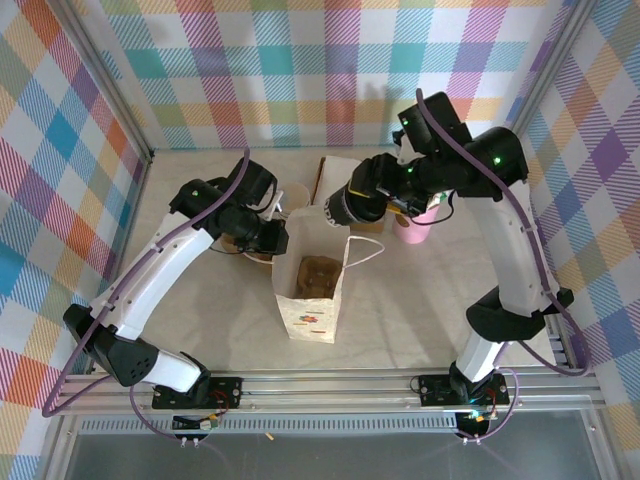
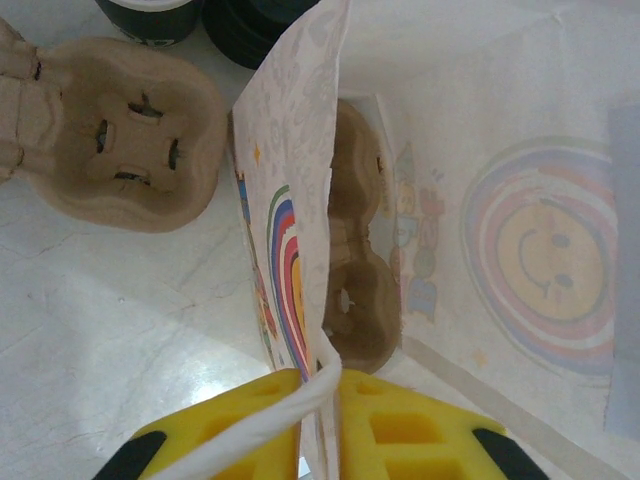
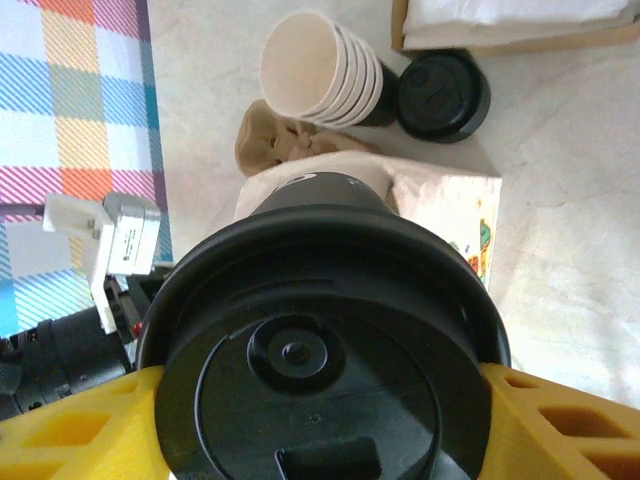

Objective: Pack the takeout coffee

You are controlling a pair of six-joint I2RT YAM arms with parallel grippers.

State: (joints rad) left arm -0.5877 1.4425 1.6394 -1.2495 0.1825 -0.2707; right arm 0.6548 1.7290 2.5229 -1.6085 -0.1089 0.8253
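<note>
The white paper bag [image 1: 305, 312] stands open on the counter [image 1: 240, 322], with 1 cardboard cup carrier [image 1: 318, 275] inside. The left gripper [image 2: 320, 390] has its jaws nearly closed, pinching the bag's left wall together with the white handle [image 2: 250, 428]. At the bag's far rim, the right gripper [image 3: 320, 420] holds the takeout coffee [image 3: 300, 345], jaws spread wide against its sides. Farther back stand a stack of paper cups [image 3: 320, 70] and a pink cup [image 1: 415, 230].

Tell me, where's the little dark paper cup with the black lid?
In the top view, the black-lidded dark paper cup is right of centre, held by the right gripper over the far rim of the white paper bag.
</note>
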